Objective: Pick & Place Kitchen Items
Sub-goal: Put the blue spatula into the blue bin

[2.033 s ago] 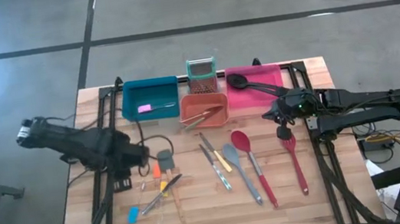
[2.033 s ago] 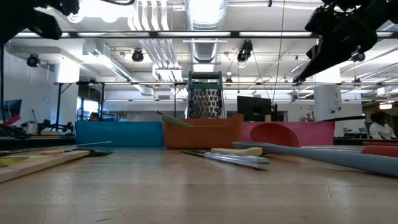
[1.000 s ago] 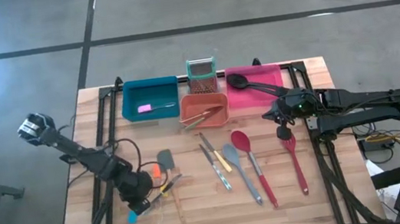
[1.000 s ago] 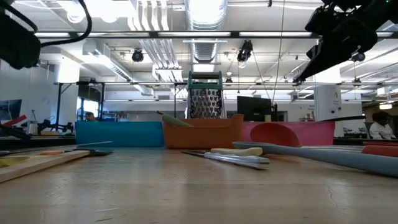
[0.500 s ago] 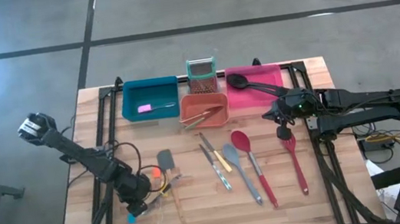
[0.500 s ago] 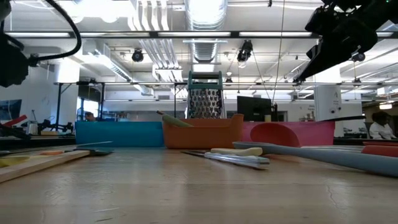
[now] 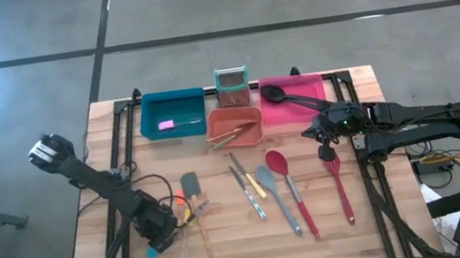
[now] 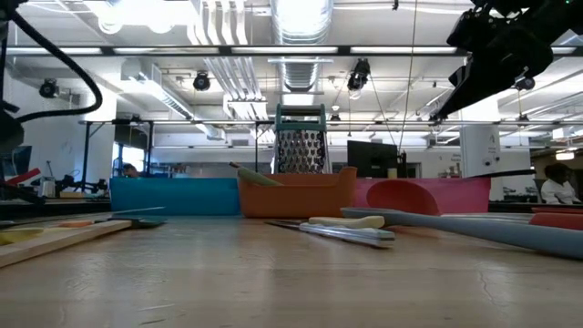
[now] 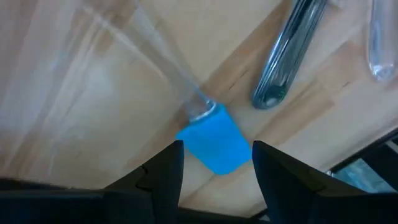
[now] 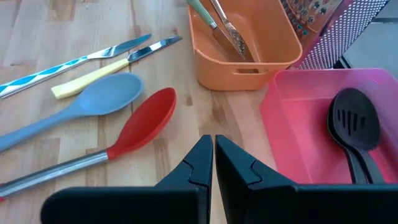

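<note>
The left hand is low over the near-left part of the bench, fingers spread apart on either side of a small blue spatula head. That head joins a clear handle and lies flat on the wood; whether the fingers touch it cannot be told. A metal utensil handle lies just beside it.

The right hand is closed and empty, above the bench near the pink bin. A black slotted spoon lies in that bin. A red spoon, a blue-grey spoon and a yellow-handled knife lie on the bench beside the orange bin, which holds cutlery.
</note>
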Tool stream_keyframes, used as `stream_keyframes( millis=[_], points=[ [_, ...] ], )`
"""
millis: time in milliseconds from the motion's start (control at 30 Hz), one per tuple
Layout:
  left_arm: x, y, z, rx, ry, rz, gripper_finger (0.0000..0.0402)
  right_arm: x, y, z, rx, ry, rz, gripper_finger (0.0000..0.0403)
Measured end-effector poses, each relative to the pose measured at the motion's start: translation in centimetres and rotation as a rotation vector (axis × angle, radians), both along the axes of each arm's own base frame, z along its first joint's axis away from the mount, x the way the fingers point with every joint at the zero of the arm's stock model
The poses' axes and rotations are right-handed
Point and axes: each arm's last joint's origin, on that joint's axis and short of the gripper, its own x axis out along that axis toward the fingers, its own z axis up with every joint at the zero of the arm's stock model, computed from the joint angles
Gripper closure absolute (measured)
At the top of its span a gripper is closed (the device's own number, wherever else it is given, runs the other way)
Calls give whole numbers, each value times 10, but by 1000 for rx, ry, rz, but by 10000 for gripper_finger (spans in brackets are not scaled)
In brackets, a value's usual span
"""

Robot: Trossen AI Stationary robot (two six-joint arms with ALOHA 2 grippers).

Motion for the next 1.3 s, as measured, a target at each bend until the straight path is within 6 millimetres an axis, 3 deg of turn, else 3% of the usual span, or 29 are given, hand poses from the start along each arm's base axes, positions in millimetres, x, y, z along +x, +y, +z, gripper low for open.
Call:
stream_keyframes(
  millis=[467, 800, 1100, 1300],
  points=[
    [4, -8, -34, 81, 140, -30, 203, 0, 0, 0, 0, 0, 0, 390],
    [6, -9, -44, 126, 162, -46, 138, 0, 0, 0, 0, 0, 0, 390],
    [4, -7, -45, 161, 216, 28, 155, 0, 0, 0, 0, 0, 0, 390],
    [2, -6, -45, 183, 263, 74, 202, 0, 0, 0, 0, -1, 0, 390]
  ],
)
